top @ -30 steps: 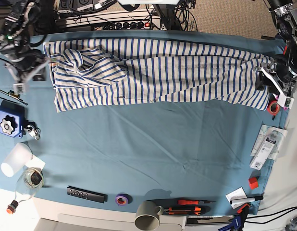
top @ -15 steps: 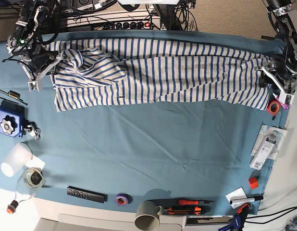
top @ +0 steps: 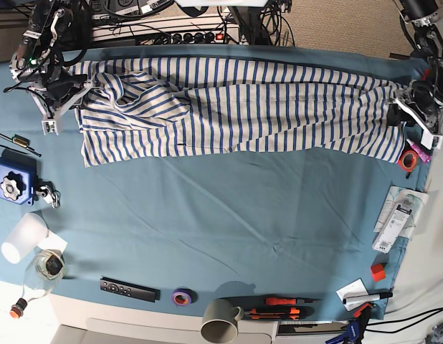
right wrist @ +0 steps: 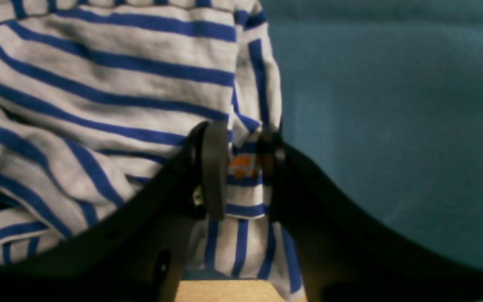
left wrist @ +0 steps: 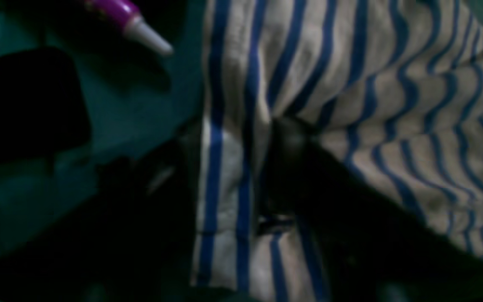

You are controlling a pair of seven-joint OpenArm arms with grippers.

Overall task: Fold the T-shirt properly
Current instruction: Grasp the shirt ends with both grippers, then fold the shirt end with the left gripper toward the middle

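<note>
Jaws on both arms now sit around the T-shirt (top: 236, 107) edges, the left gripper (top: 402, 115) still closing.

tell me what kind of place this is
Most likely a robotics lab or workshop bench. A teal cloth covers the table, hand tools and a tape roll lie along its edge, and cables and a power strip run behind it.

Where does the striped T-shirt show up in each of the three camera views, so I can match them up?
Base: the T-shirt lies stretched across the far part of the table, from arm to arm.
Left wrist: it fills the middle and right of the picture.
Right wrist: it covers the left and middle, between the part-open jaws of the right gripper.
Shared landmark: the teal cloth under the shirt.
</note>
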